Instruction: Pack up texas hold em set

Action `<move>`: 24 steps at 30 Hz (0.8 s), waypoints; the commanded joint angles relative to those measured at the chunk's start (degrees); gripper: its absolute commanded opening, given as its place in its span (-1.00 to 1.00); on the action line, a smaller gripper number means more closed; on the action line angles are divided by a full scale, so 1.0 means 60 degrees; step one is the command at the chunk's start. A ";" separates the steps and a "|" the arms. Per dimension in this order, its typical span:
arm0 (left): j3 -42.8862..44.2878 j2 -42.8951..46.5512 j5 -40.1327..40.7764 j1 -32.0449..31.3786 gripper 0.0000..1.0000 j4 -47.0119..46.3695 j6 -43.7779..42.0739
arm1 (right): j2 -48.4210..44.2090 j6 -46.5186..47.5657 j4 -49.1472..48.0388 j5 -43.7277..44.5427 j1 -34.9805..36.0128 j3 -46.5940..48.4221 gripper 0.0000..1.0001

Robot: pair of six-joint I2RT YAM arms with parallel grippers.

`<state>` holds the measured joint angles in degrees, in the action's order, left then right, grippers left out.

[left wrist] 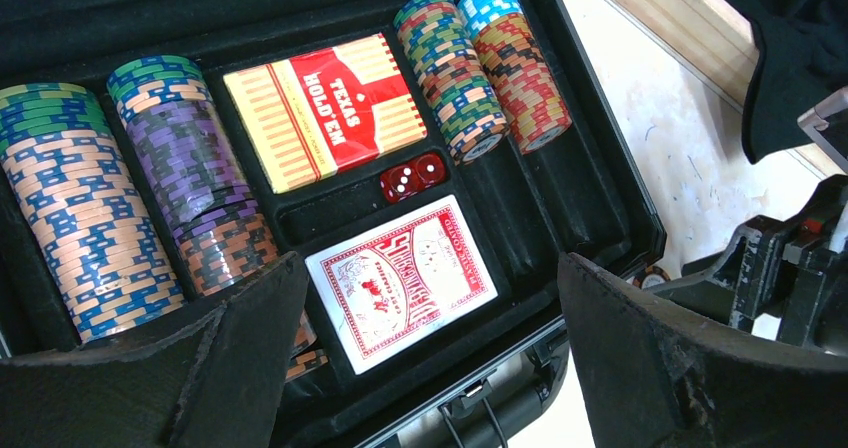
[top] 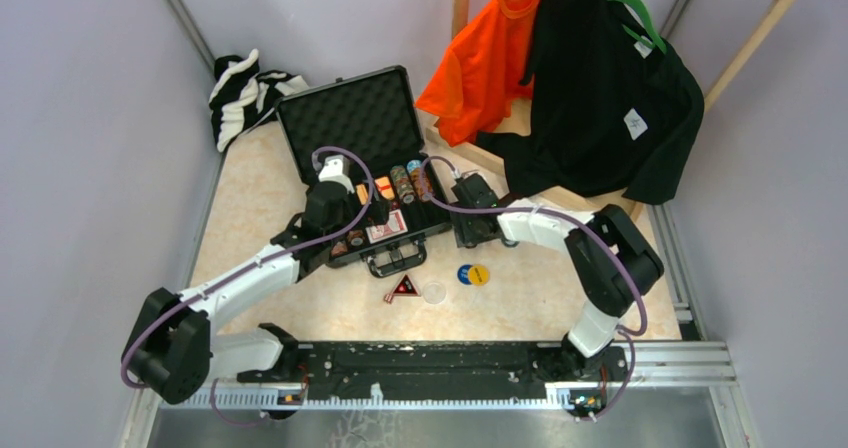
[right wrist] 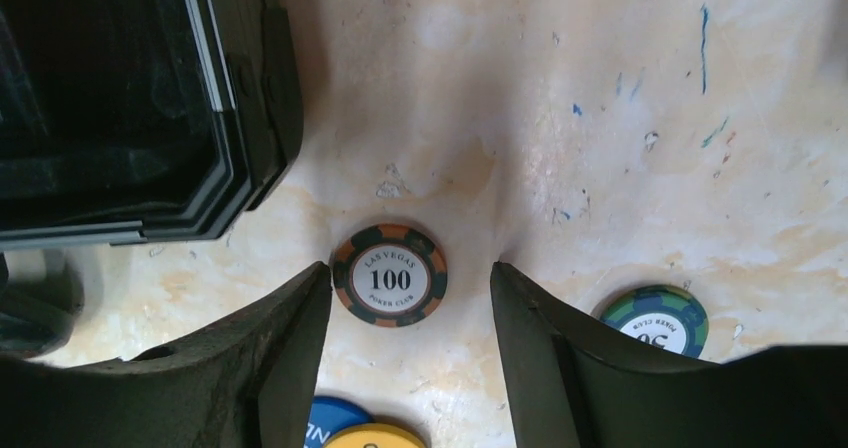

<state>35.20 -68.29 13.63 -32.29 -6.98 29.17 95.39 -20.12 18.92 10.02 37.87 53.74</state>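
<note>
The black briefcase (top: 350, 113) lies open on the table, lid up. Its foam tray holds rows of poker chips (left wrist: 190, 178), a Texas Hold'em box (left wrist: 325, 108), two red dice (left wrist: 412, 176) and a red card deck (left wrist: 400, 278). My left gripper (left wrist: 428, 268) hangs open above the deck, holding nothing. My right gripper (right wrist: 410, 268) is open, low over the table right of the case. A loose orange-black 100 chip (right wrist: 390, 275) lies flat at its fingertips, touched by neither. A green-blue chip (right wrist: 655, 320), blue disc (right wrist: 325, 418) and yellow disc (right wrist: 375, 436) lie nearby.
A black-red triangle (top: 404, 288) and a clear disc (top: 434, 291) lie in front of the case handle (top: 395, 260). A wooden rack with an orange shirt (top: 490, 48) and a black shirt (top: 600, 88) stands back right. A striped cloth (top: 240, 93) lies back left.
</note>
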 commanded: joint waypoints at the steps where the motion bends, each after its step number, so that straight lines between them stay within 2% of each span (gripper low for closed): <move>1: 0.0049 -0.0061 -0.0142 0.0079 0.99 -0.0023 0.0112 | 0.0453 0.0133 0.0208 0.0558 0.0253 0.0458 0.19; 16: 0.0095 -0.0255 -0.0651 0.0129 0.99 -0.0031 0.0237 | 0.0363 0.0051 0.0358 0.0557 0.0569 0.0161 0.11; 21: 0.0110 -0.0262 -0.0776 0.0152 0.99 -0.0036 0.0283 | 0.0239 -0.0022 0.0280 0.0433 0.0588 -0.0015 -0.04; 24: 0.0088 -0.0237 -0.0841 0.0153 0.99 -0.0055 0.0307 | 0.0170 -0.0081 0.0247 0.0457 0.0588 -0.0108 -0.05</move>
<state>35.20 -69.71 9.93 -31.73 -6.94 30.41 97.25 -19.77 19.09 12.58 40.80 55.35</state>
